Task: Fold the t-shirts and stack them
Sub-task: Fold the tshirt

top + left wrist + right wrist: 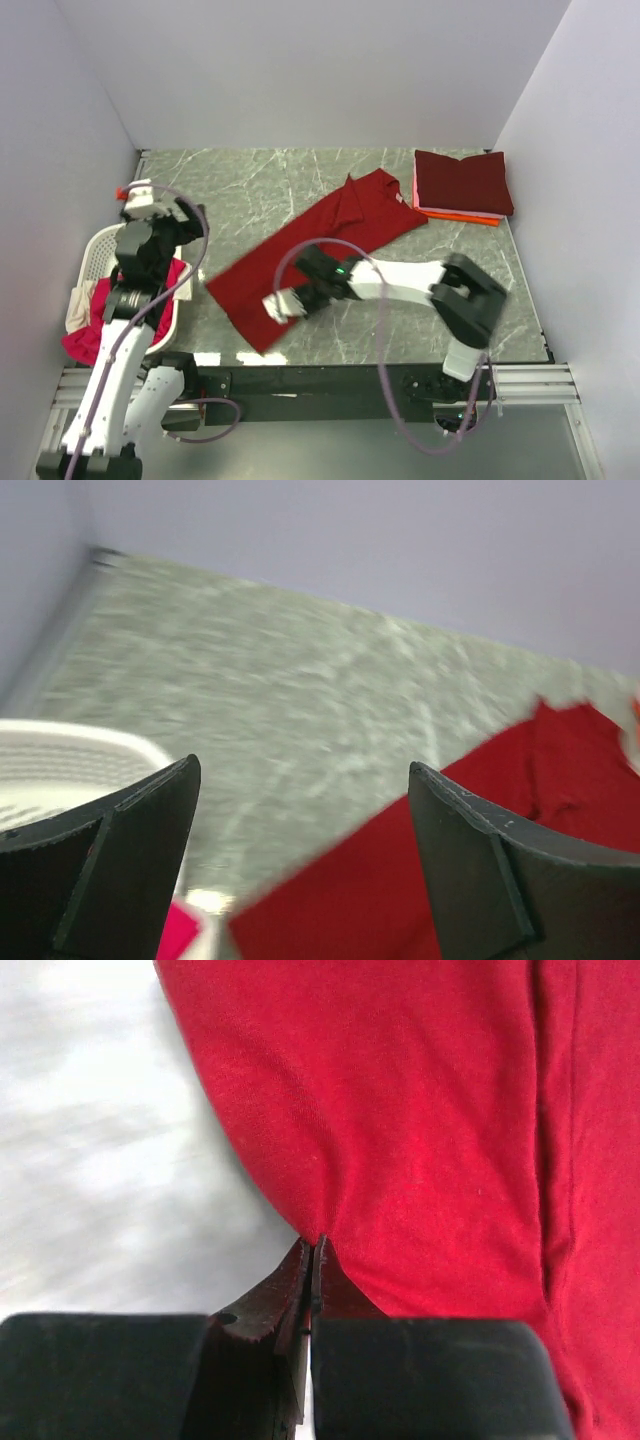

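Note:
A large dark red t-shirt point(330, 235) point(400, 1110) lies spread diagonally across the marble table. My right gripper point(283, 305) point(313, 1247) is shut on its near edge, and the cloth puckers into the closed jaws. My left gripper point(192, 245) point(302, 768) hangs open over the table between the basket and the shirt's left corner point(400, 880), with nothing between its fingers. A folded maroon t-shirt point(463, 181) sits at the back right on top of an orange one point(470, 216). A magenta-pink t-shirt point(85, 335) point(178, 932) and a cream one point(78, 305) lie in the basket.
The white lattice basket point(95, 262) point(70, 750) stands at the table's left edge beside the left arm. Pale walls enclose the table on three sides. Bare marble point(250, 180) shows behind the red shirt.

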Action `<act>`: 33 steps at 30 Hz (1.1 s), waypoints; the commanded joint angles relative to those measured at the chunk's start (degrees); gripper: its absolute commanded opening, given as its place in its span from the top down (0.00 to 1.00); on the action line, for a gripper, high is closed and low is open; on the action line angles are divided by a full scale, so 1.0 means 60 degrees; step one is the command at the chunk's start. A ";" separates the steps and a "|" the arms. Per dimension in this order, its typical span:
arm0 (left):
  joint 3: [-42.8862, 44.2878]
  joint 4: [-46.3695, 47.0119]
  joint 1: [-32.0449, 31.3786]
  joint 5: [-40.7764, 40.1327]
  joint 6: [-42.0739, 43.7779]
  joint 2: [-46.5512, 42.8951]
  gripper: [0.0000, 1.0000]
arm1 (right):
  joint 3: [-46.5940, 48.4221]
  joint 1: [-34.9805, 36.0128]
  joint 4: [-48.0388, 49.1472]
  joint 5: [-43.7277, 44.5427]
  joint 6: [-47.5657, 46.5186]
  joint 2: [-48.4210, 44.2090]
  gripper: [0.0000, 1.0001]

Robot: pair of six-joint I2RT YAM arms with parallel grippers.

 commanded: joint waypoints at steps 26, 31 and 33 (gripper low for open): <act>1.3240 -0.4821 -0.3668 0.4473 -0.0468 1.7071 0.45 | -0.2127 -1.0227 -0.3069 -0.5654 0.2287 -0.6882 0.47; 1.3299 -0.5041 -0.3683 0.4942 -0.0291 1.7423 0.59 | -0.2274 -1.0476 -0.2922 -0.5785 0.2420 -0.6942 0.47; 1.3255 -0.5012 -0.3683 0.5569 -0.0233 1.7467 0.63 | -0.2230 -1.0520 -0.2863 -0.5727 0.2595 -0.6868 0.47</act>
